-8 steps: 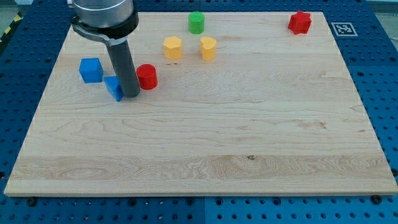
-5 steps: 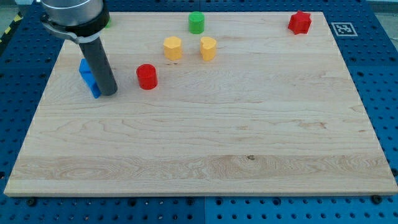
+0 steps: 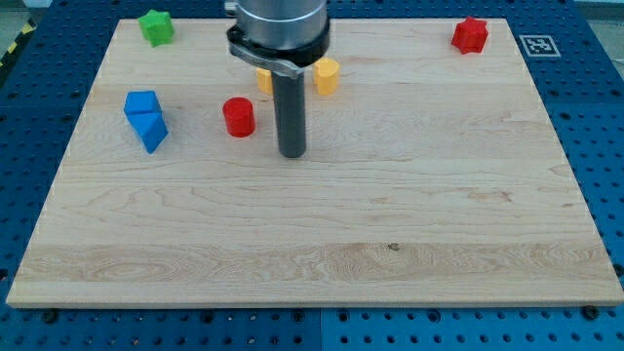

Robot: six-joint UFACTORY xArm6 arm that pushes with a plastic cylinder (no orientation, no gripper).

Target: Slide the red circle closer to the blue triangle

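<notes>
— So where is my tip right now?

— Just to the view's right of the red circle and a little lower, near it but apart from it. Nothing touches the rod.

— And the target?

— The blue triangle lies farther toward the view's left, touching the blue cube above it. The red circle sits between the tip and the triangle, with bare board on both sides of it.

— Which step would you call this?

— Lining up, I'd judge. The tip is on the correct side of the circle for a leftward push, but the push itself is not yet made.

— What does the next move need?

— Raise the tip's line slightly toward the view's top so it meets the circle's right side squarely, then travel left and a touch downward, since the triangle sits lower than the circle. An off-centre hit would likely send the circle skidding sideways.

— Any gripper state to report?

— None; the arm ends in a plain rod, with no jaws to be spread or closed.

— Other blocks in the way?

— No. A yellow block and another partly hidden behind the rod, a green block and a red block all sit well off the path.
</notes>
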